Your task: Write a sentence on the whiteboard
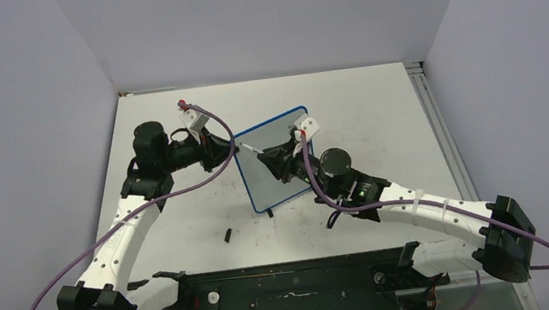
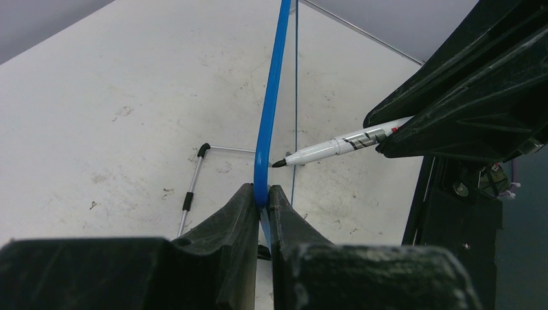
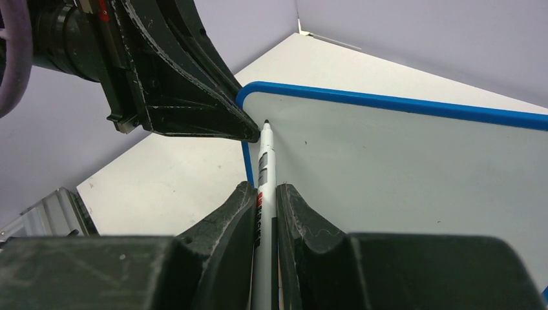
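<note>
Nearest, on the table (image 1: 376, 112) just past the arm bases, a small black thing (image 1: 228, 235) is seen. It may be a pen cap, but it is too small to be sure. Behind it the board (image 1: 263, 189) is stood up near the middle of the table, with its white face turned toward the right arm. Its blue edge on the left arm's side is pinched tight by the left gripper (image 2: 262, 192), so the board is held steady. A pen (image 3: 265, 158) is clamped in the right gripper (image 3: 265, 190). Its black tip is pointed at the top corner of the board, right beside the left gripper's fingers.

No letters are seen on the white face, so the sentence is not begun. The step in hand is judged to be bringing the tip to the starting spot. For the next move, the tip must be pressed softly on the face and drawn along to shape the first letter. The board must be kept from tipping or sliding, and room must be left for all the words.

Whether the tip is touching the face cannot be told. In the top view, part of the face is hidden behind the right gripper, and only one black foot (image 1: 270, 212) is made out. A thin wire leg (image 2: 194, 186) is seen from the left wrist. The back of the board is not shown plainly.
</note>
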